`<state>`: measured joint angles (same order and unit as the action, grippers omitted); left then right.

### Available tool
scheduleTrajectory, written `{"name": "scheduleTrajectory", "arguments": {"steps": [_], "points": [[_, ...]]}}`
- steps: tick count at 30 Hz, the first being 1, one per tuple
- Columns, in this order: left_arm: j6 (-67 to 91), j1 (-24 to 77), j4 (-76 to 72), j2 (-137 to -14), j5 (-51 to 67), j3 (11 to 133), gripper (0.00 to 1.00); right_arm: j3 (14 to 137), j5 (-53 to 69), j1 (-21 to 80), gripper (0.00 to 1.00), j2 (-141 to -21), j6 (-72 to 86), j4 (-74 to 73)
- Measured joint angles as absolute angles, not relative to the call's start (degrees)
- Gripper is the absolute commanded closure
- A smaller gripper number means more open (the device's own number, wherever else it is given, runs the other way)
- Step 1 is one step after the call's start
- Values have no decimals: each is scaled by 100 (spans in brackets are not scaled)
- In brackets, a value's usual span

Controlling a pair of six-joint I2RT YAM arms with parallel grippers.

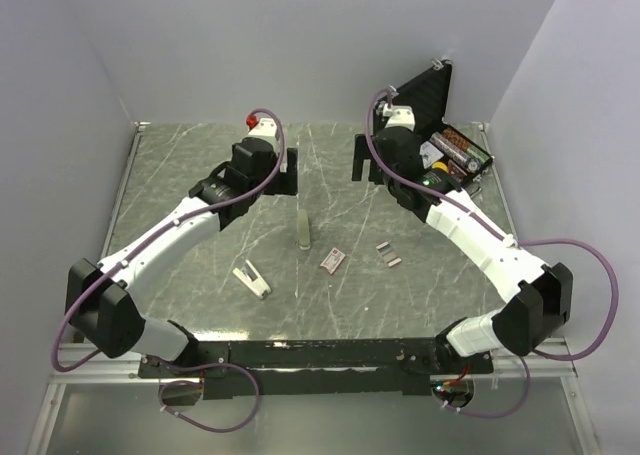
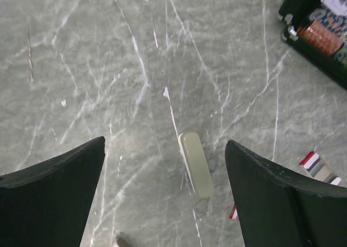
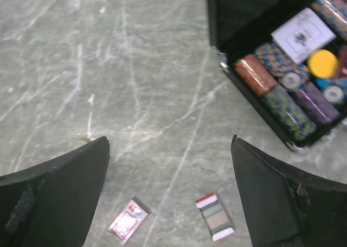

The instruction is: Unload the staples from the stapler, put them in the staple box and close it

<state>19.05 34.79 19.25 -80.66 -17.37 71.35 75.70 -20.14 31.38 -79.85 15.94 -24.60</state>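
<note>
A slim pale-green stapler (image 1: pixel 303 227) lies mid-table; in the left wrist view the stapler (image 2: pixel 196 163) shows between and below my fingers. Short grey staples (image 1: pixel 388 253) lie to its right, beside a small pink-and-white box (image 1: pixel 332 260). The right wrist view shows the staples (image 3: pixel 215 217) and the box (image 3: pixel 127 221) on the table below the jaws. My left gripper (image 1: pixel 290 172) (image 2: pixel 165 144) hangs open behind the stapler, holding nothing. My right gripper (image 1: pixel 360 158) (image 3: pixel 171 139) is open too, and nothing is in it.
An open black case (image 1: pixel 460 153) (image 3: pixel 282 89) of poker chips stands at the back right, its lid upright. A white two-pronged piece (image 1: pixel 253 279) lies near the front left. Grey walls enclose the marbled table (image 1: pixel 200 175).
</note>
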Motion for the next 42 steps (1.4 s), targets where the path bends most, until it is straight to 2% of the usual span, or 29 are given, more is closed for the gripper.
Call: {"name": "scheduleTrajectory", "arguments": {"steps": [5, 17, 42], "points": [[2126, 3472, 2200, -8442, -1640, 7275, 3, 7585, -2440, 3138, 0, -7968, 1739, -2884], [3232, 3758, 2521, -9603, -2196, 7693, 3, 7303, -2276, 3138, 0, -8108, 1997, -3190], [4150, 3835, 2801, -10663, -2189, 8016, 1, 6877, -1986, 3138, 0, -8106, 2056, -3216]]}}
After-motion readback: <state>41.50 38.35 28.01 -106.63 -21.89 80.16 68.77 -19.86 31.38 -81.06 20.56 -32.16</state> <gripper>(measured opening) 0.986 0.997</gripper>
